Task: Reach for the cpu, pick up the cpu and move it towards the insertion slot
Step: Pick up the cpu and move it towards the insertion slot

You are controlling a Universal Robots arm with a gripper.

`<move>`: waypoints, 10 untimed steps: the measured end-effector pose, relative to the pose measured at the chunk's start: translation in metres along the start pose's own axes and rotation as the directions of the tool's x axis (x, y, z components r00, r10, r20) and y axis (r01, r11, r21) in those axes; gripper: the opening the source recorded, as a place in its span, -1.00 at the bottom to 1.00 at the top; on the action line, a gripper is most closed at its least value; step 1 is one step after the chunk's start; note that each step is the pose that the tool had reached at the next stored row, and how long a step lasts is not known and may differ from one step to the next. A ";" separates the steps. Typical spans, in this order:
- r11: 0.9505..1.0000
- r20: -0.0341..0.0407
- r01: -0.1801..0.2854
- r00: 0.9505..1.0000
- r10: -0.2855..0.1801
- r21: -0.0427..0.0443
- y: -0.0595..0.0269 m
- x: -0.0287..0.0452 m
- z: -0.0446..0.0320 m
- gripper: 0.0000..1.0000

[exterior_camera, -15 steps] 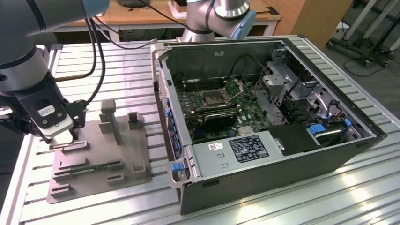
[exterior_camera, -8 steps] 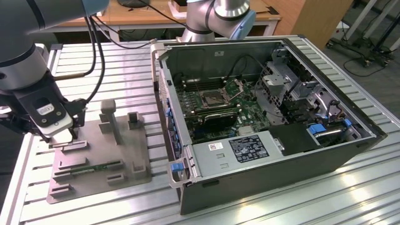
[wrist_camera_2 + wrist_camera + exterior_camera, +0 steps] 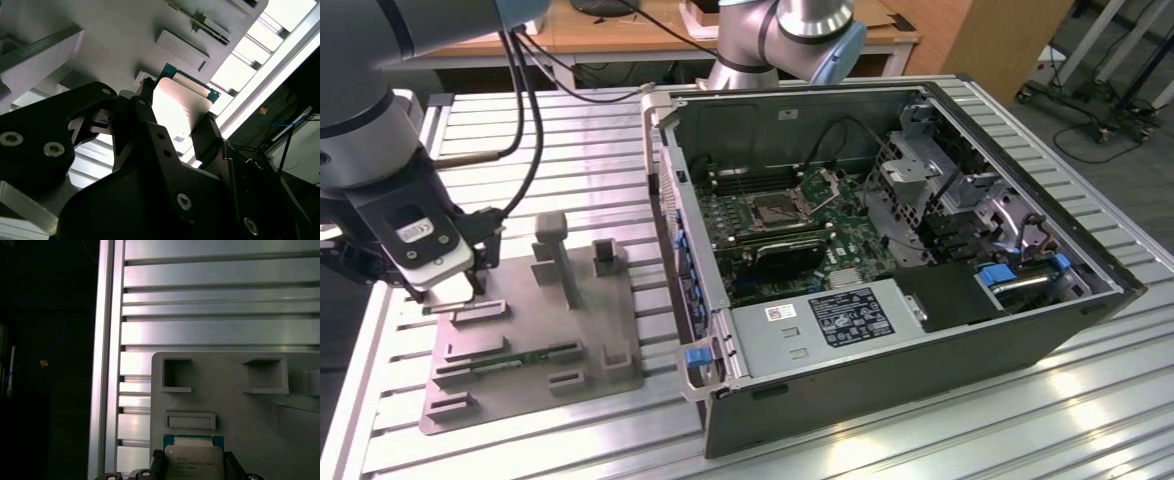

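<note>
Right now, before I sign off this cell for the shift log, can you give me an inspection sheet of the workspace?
Surface: slatted aluminium table with a grey tray on it.
Job's things: cpu at the tray; insertion slot inside the case, far from the cpu.
Clutter: memory stick lying in the tray.
Grippers: gripper shut on the cpu.
Cables: black cables hanging beside the arm.
Surroundings: open computer case at the exterior view's right; wooden desk behind.

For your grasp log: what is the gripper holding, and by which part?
The small square silver-topped, green-rimmed cpu, clamped at two opposite edges.
</note>
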State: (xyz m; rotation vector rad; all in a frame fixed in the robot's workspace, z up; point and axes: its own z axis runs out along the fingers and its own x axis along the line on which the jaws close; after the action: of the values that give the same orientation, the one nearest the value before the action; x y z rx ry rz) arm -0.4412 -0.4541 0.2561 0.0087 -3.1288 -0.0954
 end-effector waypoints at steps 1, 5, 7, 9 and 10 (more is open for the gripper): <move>1.000 0.000 0.000 1.000 0.000 0.000 0.0000 0.0000 -0.0004 0.09; 1.000 0.000 0.000 1.000 0.000 0.000 0.0001 0.0000 -0.0018 0.09; 1.000 0.000 0.000 1.000 0.000 0.000 0.0002 0.0000 -0.0026 0.09; 1.000 0.000 0.000 1.000 0.000 0.000 0.0002 0.0000 -0.0034 0.09; 1.000 0.000 0.000 1.000 0.000 0.000 0.0002 0.0000 -0.0038 0.09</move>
State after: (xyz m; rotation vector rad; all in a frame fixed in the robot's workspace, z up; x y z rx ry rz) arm -0.4412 -0.4541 0.2599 0.0086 -3.1287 -0.0954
